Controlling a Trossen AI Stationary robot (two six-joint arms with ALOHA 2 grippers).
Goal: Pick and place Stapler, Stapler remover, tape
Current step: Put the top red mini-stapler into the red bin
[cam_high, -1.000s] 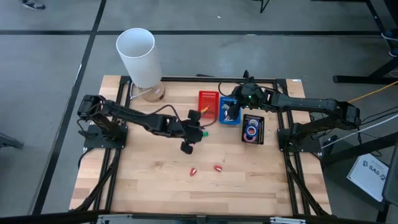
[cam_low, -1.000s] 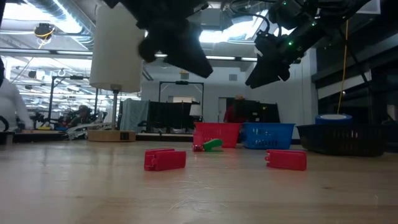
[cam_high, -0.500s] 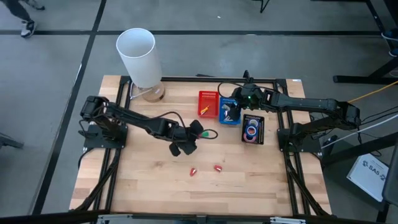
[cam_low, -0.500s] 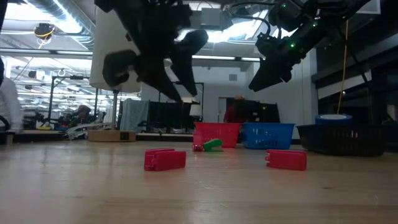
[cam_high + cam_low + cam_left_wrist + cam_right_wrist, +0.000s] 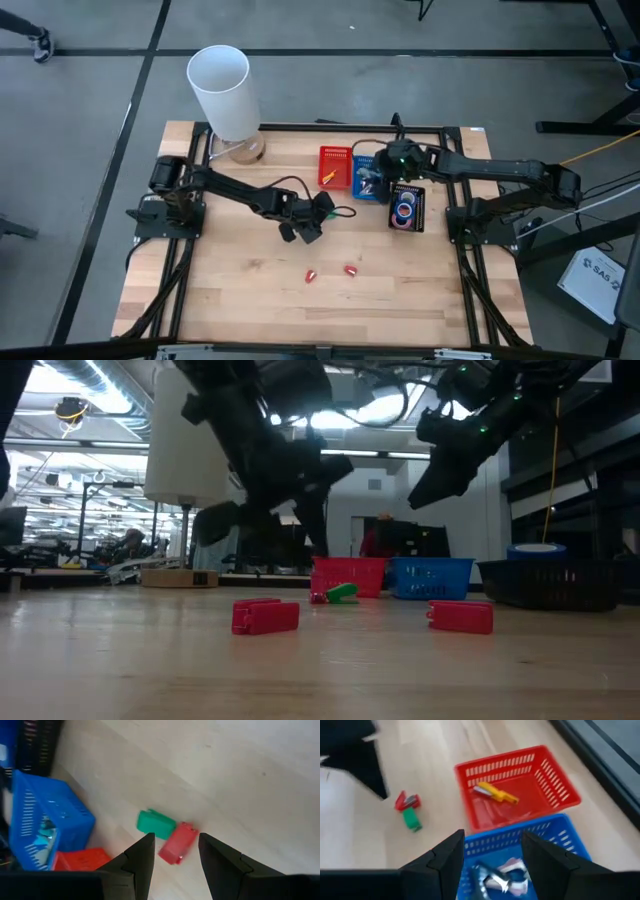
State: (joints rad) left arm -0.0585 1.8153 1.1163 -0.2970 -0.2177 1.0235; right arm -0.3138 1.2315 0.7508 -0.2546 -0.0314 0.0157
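My left gripper [image 5: 303, 228] hangs open above the table's middle. In its wrist view [image 5: 175, 837] a small red block [image 5: 177, 843] lies on the wood between the fingertips, touching a green block [image 5: 156, 823]. My right gripper [image 5: 380, 170] hovers open over the blue basket [image 5: 368, 188], which holds silvery staple removers [image 5: 497, 876]. A yellow stapler [image 5: 495, 793] lies in the red basket [image 5: 335, 166]. Tape rolls [image 5: 405, 210] sit in the black basket [image 5: 407, 192]. Two small red staplers [image 5: 311, 274] [image 5: 351, 269] lie on the table nearer the front.
A tall white cylinder [image 5: 222, 88] stands on a wooden base at the table's far left. The three baskets sit in a row right of centre. Bare wood [image 5: 250, 290] spreads across the near half around the two red staplers [image 5: 265, 615] [image 5: 460, 617].
My left gripper has come down from high above the table and turned about, ending low over the green and red blocks by the red basket. Its arm has kept it over nearly the same spot. The blocks and staplers on the table have not moved.
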